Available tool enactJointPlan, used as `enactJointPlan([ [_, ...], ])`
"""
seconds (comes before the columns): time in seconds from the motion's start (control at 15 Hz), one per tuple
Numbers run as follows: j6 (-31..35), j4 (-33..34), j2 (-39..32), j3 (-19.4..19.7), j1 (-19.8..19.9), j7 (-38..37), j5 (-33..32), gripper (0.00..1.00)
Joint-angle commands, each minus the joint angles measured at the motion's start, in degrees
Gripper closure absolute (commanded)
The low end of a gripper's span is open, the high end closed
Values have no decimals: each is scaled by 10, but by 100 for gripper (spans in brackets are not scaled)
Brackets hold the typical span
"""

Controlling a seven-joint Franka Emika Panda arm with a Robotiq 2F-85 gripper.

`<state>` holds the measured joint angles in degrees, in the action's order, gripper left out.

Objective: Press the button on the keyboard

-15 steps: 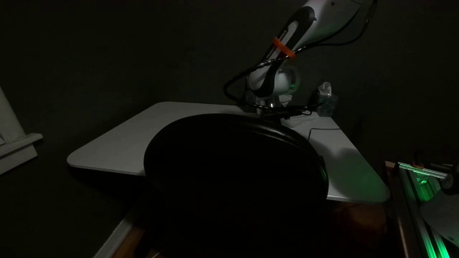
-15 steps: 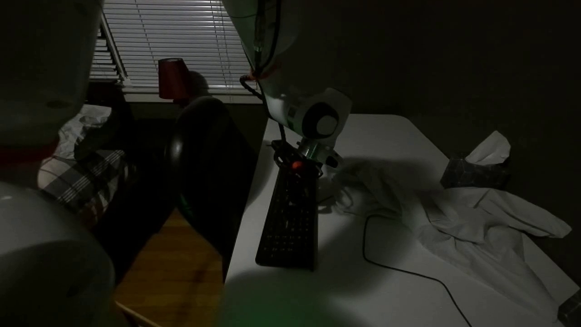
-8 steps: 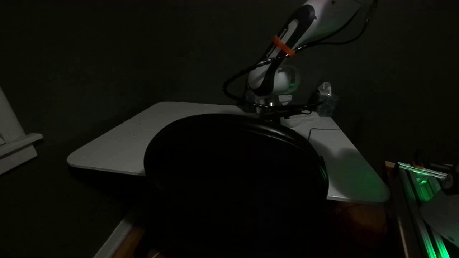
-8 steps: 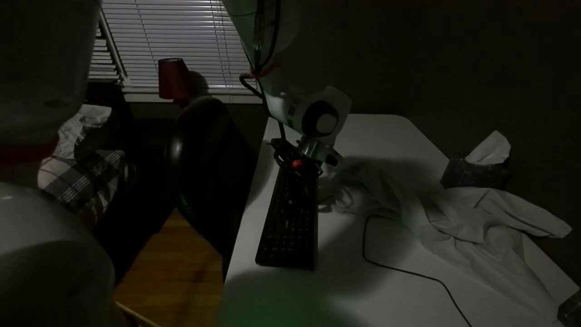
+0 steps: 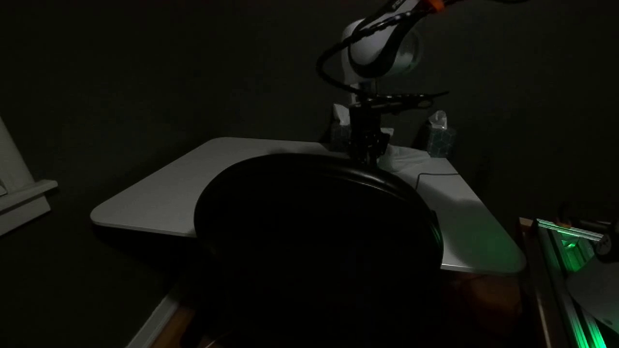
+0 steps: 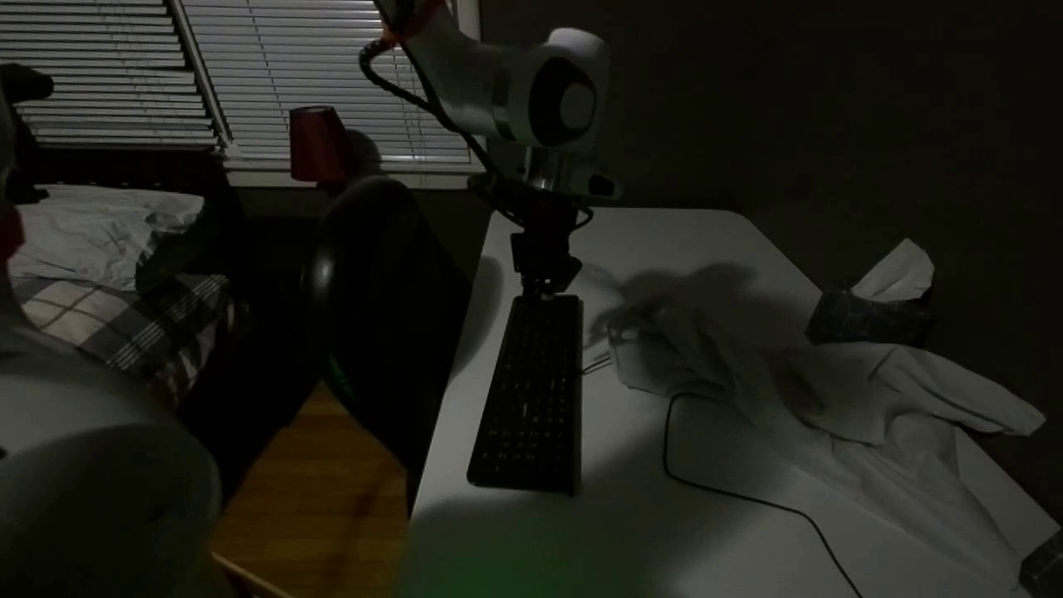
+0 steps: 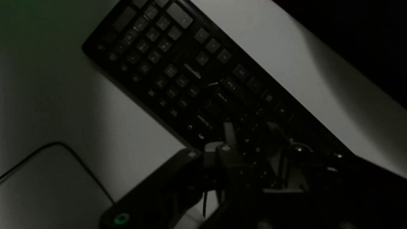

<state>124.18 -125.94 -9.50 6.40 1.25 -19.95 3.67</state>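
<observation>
Nearest us in the wrist view, the pincer (image 7: 251,128) stands with its two fingers (image 7: 229,135) apart, keys (image 7: 247,140) showing in the gap and nothing held. It points down, which we take as readiness to press; whether a tip touches a key we cannot tell. Spread like this, we judge, one finger must be centred on its key, or both brought together, lest a neighbour go down too.

Beneath it the keyboard (image 6: 527,407) lies flat near the front edge of the worktop (image 5: 164,193), its length following that edge, presumably set there for a seated typist. Which button is meant we do not know.

Near the keyboard, a crumpled white cloth (image 6: 797,407) spreads towards the back edge, and a black cable (image 6: 739,492) bends over the worktop; we would keep the fingers from snagging either.

At the front edge stands a dark chair (image 5: 314,222), whose back hides the keyboard from us in an exterior view, so that view helps little with aiming.

Farther off, a tissue box (image 5: 441,141) stands by a back corner and a second tissue box (image 5: 340,137) along the back edge, both out of the way. Past the worktop hang blinds (image 6: 320,71) behind a red lamp (image 6: 317,143).
</observation>
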Motion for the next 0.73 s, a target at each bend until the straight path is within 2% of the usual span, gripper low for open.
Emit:
enactJointPlan([
  [0.0, -11, -59, 120, -14, -18, -17, -107, 38],
  [0.33, 15, -83, 213, -49, -4, 9, -228, 1],
  [0.4, -6, -46, 168, -48, -3, 2, -187, 19],
  [0.53, -6, -54, 194, -54, -1, 5, -208, 3],
  [0.67, -5, -61, 204, -56, 0, 9, -212, 0],
])
